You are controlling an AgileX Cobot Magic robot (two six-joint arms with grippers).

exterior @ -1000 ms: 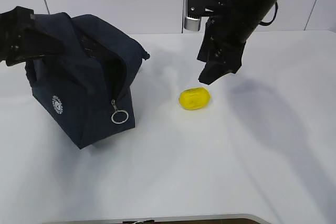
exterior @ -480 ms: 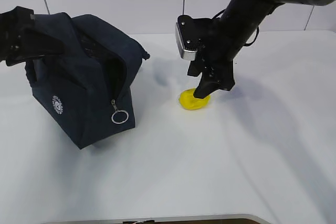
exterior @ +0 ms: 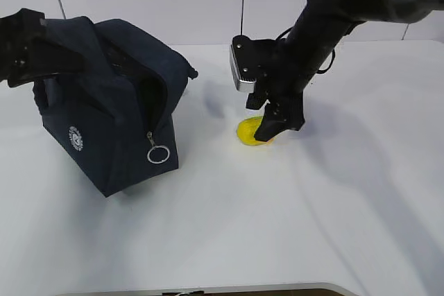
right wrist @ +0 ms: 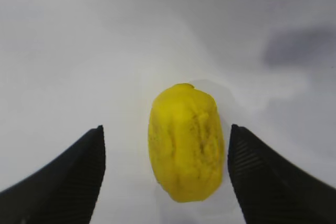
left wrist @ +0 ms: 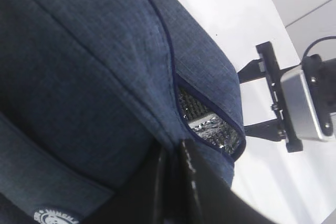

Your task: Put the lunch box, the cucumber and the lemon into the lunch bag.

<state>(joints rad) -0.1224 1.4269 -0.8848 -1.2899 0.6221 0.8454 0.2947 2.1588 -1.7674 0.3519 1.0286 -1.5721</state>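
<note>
Lemon (exterior: 251, 132) lies on the white worktop (exterior: 229, 233) near its middle in the exterior view, with the right claw (exterior: 270, 127) lowered onto it and the lunch bag (exterior: 111, 123) toward the left edge, mouth gaping. From the left wrist, the left claw (left wrist: 170, 182) is clamped together on the bag's fabric; silver lining shows, contents hidden. From the right wrist, jaws stand apart, straddling the lemon's long axis, not gripping.

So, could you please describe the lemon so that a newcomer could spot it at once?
Start at the dark navy lunch bag on the left of the white table, then look right. The lemon lies there, between the open fingers of the right hand. It is the only bright yellow thing, a small oval lump.
</note>
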